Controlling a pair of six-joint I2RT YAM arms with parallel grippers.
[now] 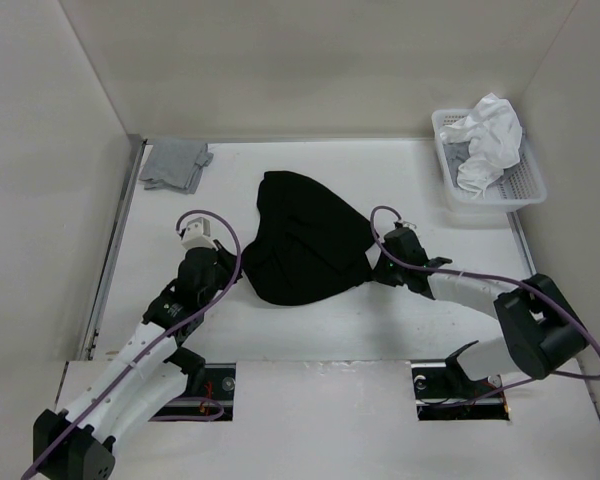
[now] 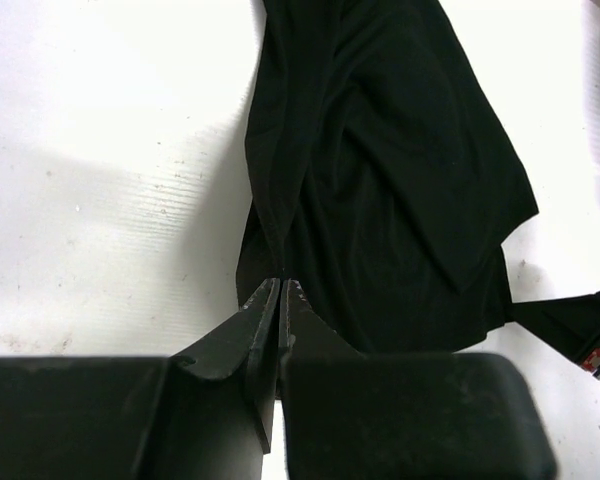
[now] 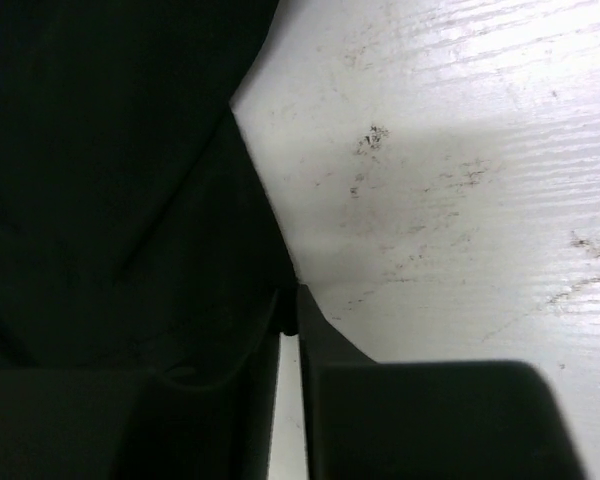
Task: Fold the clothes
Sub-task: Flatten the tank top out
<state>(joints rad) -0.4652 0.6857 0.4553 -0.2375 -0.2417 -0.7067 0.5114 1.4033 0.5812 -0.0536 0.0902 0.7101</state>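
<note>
**Ana:** Closest to the lens, the left fingers [image 2: 277, 295] are doing what?

**Ben:** They are pressed tight together on the edge of the black T-shirt [image 1: 305, 240]. A ridge of cloth runs up from their tips, so I read that as a pinch on the fabric.

**Ana:** And the right fingers [image 3: 300, 305]?

**Ben:** They are drawn nearly together at the shirt's border, with a thin slit of desk [image 1: 380, 190] showing between them. I cannot tell whether they have caught any cloth.

**Ana:** Where does the shirt lie?

**Ben:** In the middle of the desk, seen from above. The left fingers are at its 8 o'clock edge and the right fingers at its 4 o'clock edge. The white basket [image 1: 525, 185] with a white garment [image 1: 490, 135] sits off at 2 o'clock, and a grey cloth [image 1: 175, 165] at 10 o'clock. Both are well apart from the shirt.

**Ana:** How far along is the folding?

**Ben:** Hardly begun, I'd judge. The shirt is a rumpled, lopsided heap with creases running across it. I can't make out sleeves or hem, and there is no clean fold anywhere. It has yet to be spread flat, and every fold remains to be made.
</note>
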